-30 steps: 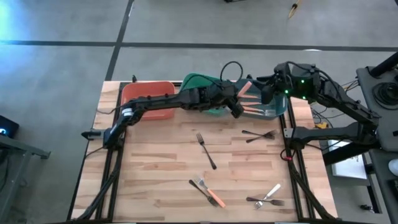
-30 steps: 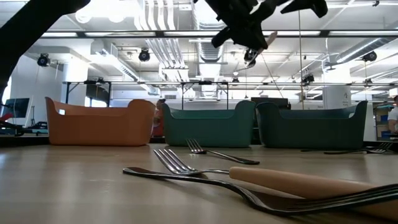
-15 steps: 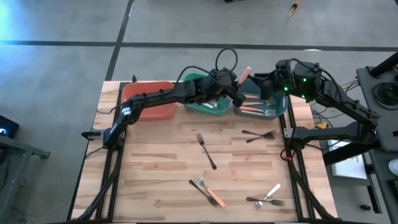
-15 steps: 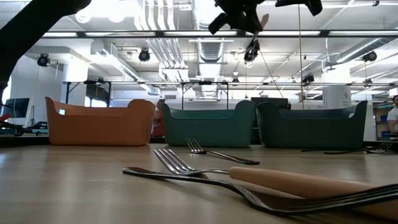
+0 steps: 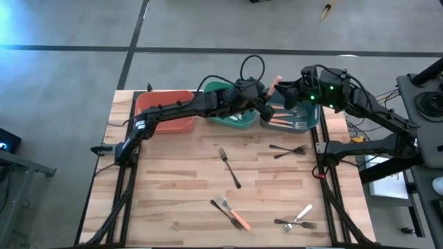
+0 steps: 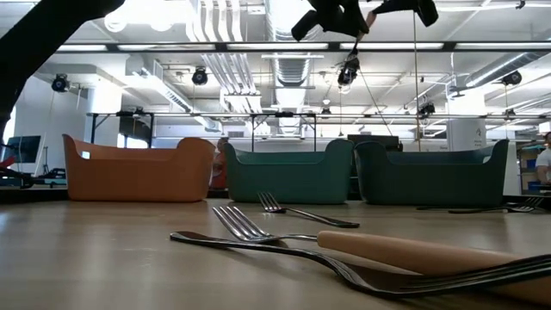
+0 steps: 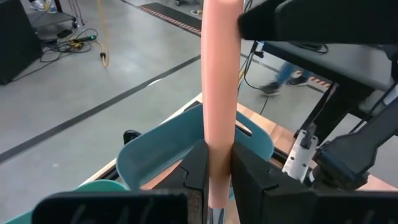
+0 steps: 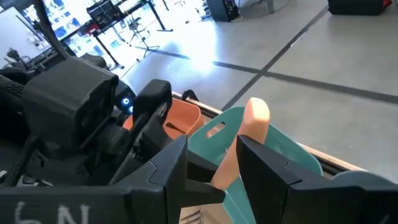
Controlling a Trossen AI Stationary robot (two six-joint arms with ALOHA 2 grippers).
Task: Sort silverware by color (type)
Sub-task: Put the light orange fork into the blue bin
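My left gripper [image 5: 263, 104] is high above the gap between the green bin [image 5: 223, 104] and the teal bin [image 5: 304, 117], shut on an orange-handled fork [image 5: 275, 84]. My right gripper [image 5: 286, 92] is open right beside it, with both fingers still to the right of the handle's free end [image 8: 252, 118]. The teal bin holds other orange-handled forks [image 5: 280, 122]. Black forks [image 5: 229, 167] [image 5: 287, 149], an orange-handled and a black fork crossed [image 5: 232, 213], and a white-handled fork [image 5: 301, 217] lie flat on the table. My left gripper pinches the orange handle between its two fingers near the end by the metal neck [image 7: 219, 143]. The handle sticks out past the fingertips, its free end up and toward the far right. The fork is lifted clear, above the bins. My right gripper: I cannot tell whether its fingers [image 8: 273, 168] touch the handle.
The red-orange bin [image 5: 165, 111] stands at the far left, with the green and teal bins in a row along the far edge. The scattered forks lie on the near and right parts of the wooden table [image 5: 166, 187]. A cable [image 5: 250, 68] loops above the left wrist.
My left gripper has risen, carrying the orange-handled fork, whose handle has tipped more upright. My right gripper has moved a little toward the table's left, closing in on the handle's free end.
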